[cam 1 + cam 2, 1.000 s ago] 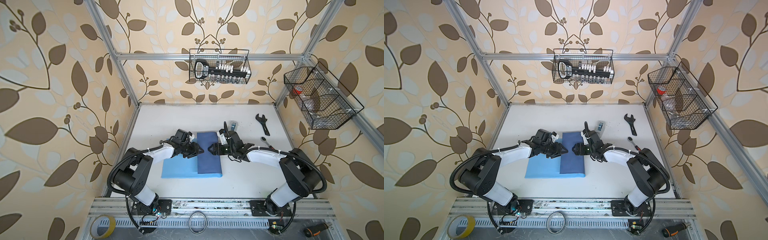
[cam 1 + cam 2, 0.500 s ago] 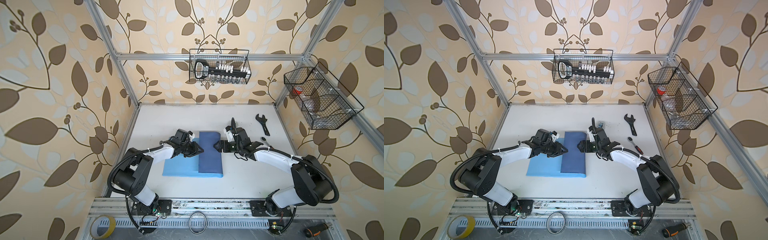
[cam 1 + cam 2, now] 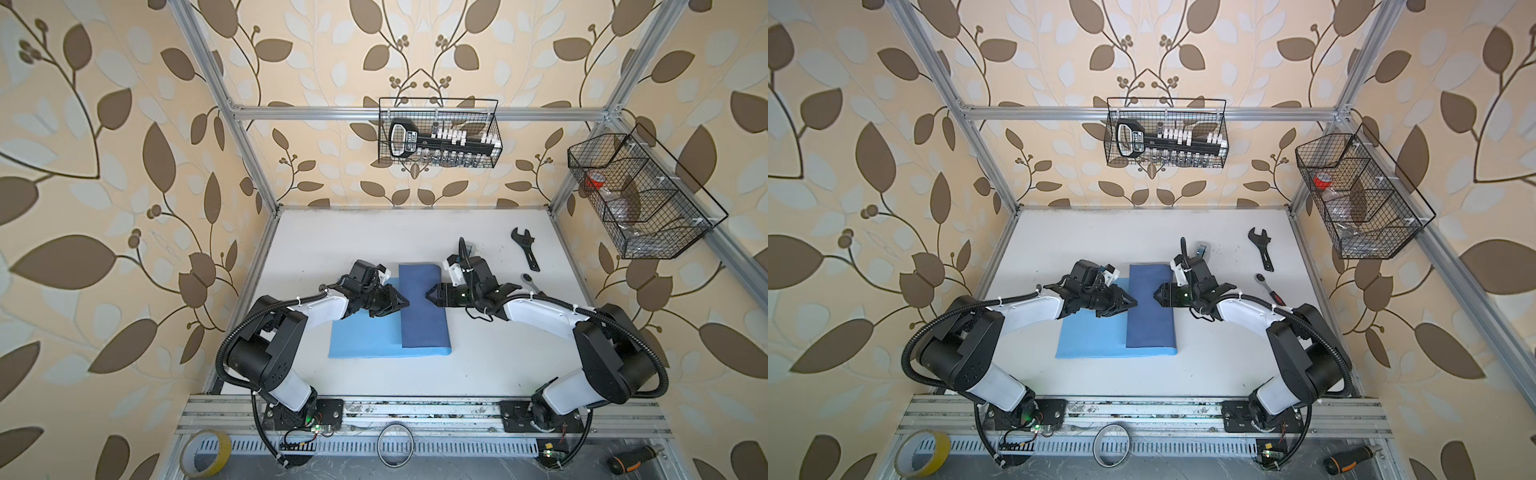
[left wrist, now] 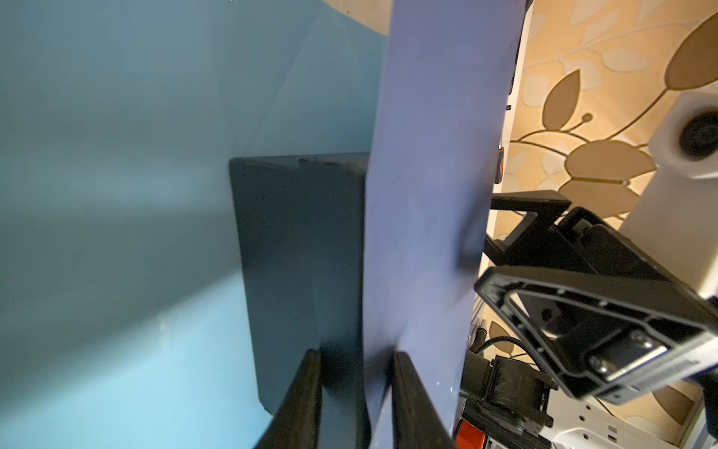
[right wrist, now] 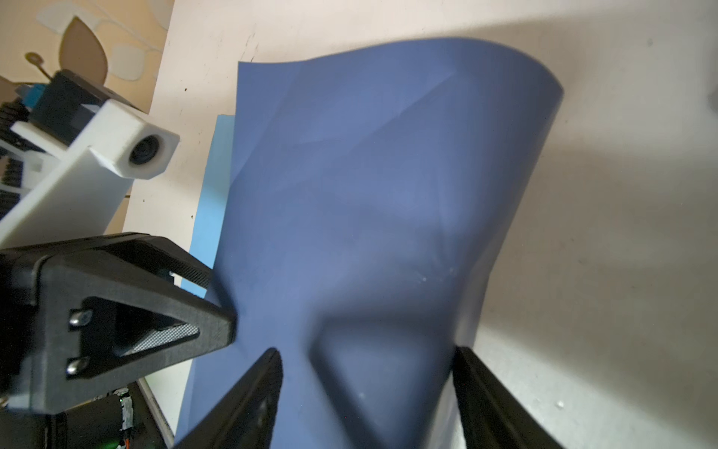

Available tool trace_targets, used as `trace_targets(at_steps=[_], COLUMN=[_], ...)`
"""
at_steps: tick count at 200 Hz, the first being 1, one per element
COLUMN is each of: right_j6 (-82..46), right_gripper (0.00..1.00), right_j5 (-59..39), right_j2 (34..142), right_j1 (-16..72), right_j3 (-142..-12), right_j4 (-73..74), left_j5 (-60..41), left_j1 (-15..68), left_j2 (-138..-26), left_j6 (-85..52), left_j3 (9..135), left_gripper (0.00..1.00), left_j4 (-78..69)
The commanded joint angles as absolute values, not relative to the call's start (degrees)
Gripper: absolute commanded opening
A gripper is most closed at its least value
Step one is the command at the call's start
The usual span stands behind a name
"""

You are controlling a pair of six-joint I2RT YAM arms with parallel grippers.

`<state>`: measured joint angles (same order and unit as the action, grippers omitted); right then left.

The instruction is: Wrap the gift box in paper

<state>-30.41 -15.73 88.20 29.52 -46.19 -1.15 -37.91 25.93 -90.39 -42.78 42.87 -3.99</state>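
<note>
The paper (image 3: 361, 336) (image 3: 1088, 336) lies light blue on the table, its slate-blue flap (image 3: 424, 320) (image 3: 1150, 320) folded over the gift box. The gift box (image 4: 303, 252) shows only in the left wrist view, as a black face beside the flap (image 4: 427, 194). My left gripper (image 3: 405, 303) (image 3: 1133, 304) (image 4: 355, 388) is at the flap's left edge, shut on that edge and the box's edge. My right gripper (image 3: 430, 296) (image 3: 1156, 296) (image 5: 369, 388) stands open at the folded right side, its fingers (image 5: 268, 388) wide apart astride the paper-covered bulge (image 5: 369, 233).
Behind the right arm stand a small tape dispenser (image 3: 468, 249), a black wrench (image 3: 525, 253) and a ratchet (image 3: 530, 279). Wire baskets hang on the back wall (image 3: 438, 133) and the right wall (image 3: 640, 199). A tape roll (image 3: 205, 453), a ring (image 3: 395, 442) and a screwdriver (image 3: 631, 457) lie in front of the rail.
The left jaws have closed in on the flap's left edge. The right arm's elbow swung out to the right, and its jaws have narrowed around the flap's folded side.
</note>
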Motion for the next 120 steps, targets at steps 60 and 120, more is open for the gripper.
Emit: trace_targets(at_steps=[60,120], right_j6=[-29.4,-30.1], right_gripper=[0.54,0.53], right_j5=[-9.5,-8.3], right_j2=[85.7,86.0], right_j1=[33.9,35.4], right_j3=[-46.8,-47.7], right_j4=[-3.9,-3.9], left_j5=[-38.0,-38.1], left_j1=[27.2,27.1], left_j2=[-90.0,-89.2], left_j6=[-43.4,-43.2], left_j3=[42.5,42.7], left_gripper=[0.52,0.58], left_j4=[-2.6,-2.4])
